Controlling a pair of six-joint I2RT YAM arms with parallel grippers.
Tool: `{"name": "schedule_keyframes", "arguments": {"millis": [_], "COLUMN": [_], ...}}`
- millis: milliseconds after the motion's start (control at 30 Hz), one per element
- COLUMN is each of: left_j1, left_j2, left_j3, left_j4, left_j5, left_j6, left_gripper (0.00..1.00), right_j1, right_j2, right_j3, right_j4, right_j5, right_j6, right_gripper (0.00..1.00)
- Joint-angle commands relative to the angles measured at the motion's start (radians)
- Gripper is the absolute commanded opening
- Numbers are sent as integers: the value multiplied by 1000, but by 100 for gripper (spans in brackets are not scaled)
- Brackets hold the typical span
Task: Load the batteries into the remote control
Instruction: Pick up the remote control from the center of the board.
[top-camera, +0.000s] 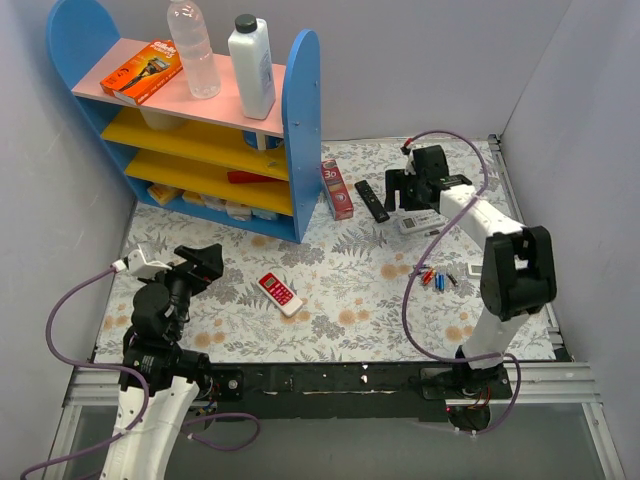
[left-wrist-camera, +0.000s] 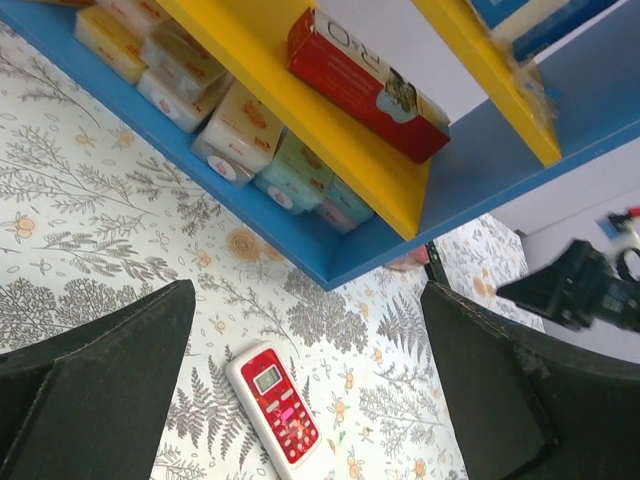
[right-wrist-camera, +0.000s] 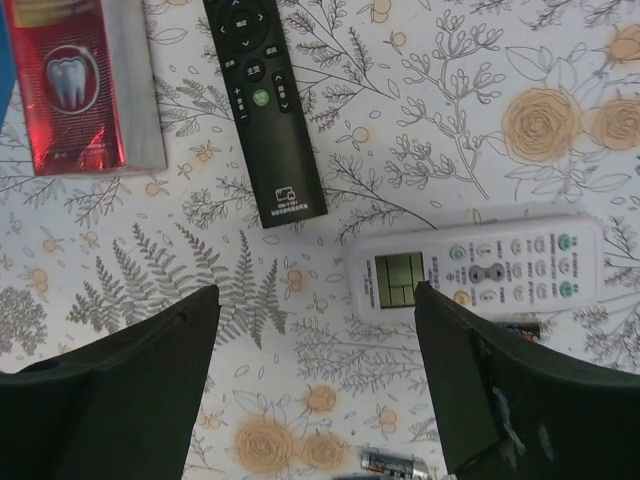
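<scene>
The right fingers (right-wrist-camera: 130, 390) are spread wide apart and nothing is gripped between them; only the flowered counter (right-wrist-camera: 330, 400) is seen in the gap. Just beyond the gap, the remote control (right-wrist-camera: 265, 110) is laid flat with its buttons up and its plain lower end turned toward the fingers. A white remote (right-wrist-camera: 480, 270) with a small screen is laid crosswise next to it, on the right finger's side, near the black one but not touching it. 2 of the batteries (right-wrist-camera: 395, 463) are caught in the wrist view: 1 silvery cell at the bottom edge of that view and 1 dark cell at the near edge of the white remote. A red toothpaste box (right-wrist-camera: 75, 85) is set on the other side of the remote control, close but apart.

From above, a small cluster of red, blue and dark cells is seen on the counter beside the right arm, nearer the arm bases than the white remote and well apart from the remote control.

The left fingers (left-wrist-camera: 90, 390) are likewise released, wide open and empty. Between them, lower down, a red-and-white remote (left-wrist-camera: 275, 415) is laid face up on the counter. Beyond it a blue shelf (left-wrist-camera: 330, 260) with yellow boards is stood, and packets are stored on its lowest level.
</scene>
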Motion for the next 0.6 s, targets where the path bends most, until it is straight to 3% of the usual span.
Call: {"name": "schedule_keyframes", "arguments": {"millis": [0, 167, 567], "left_j1": [-5, -5, -5], "left_j2": [40, 95, 124], "left_j3": [16, 7, -6], "left_j4": [-35, 12, 34], "left_j5": [64, 105, 249], "left_j6": [-10, -24, 46], "left_gripper": [98, 98, 98], "right_j1": [24, 71, 110], "right_j2": [161, 316, 466], "right_j3": [183, 294, 371], "right_j4": [-92, -115, -129], "right_j5": [-39, -33, 117], "right_j6": [-54, -77, -118], "right_gripper": [82, 67, 66]}}
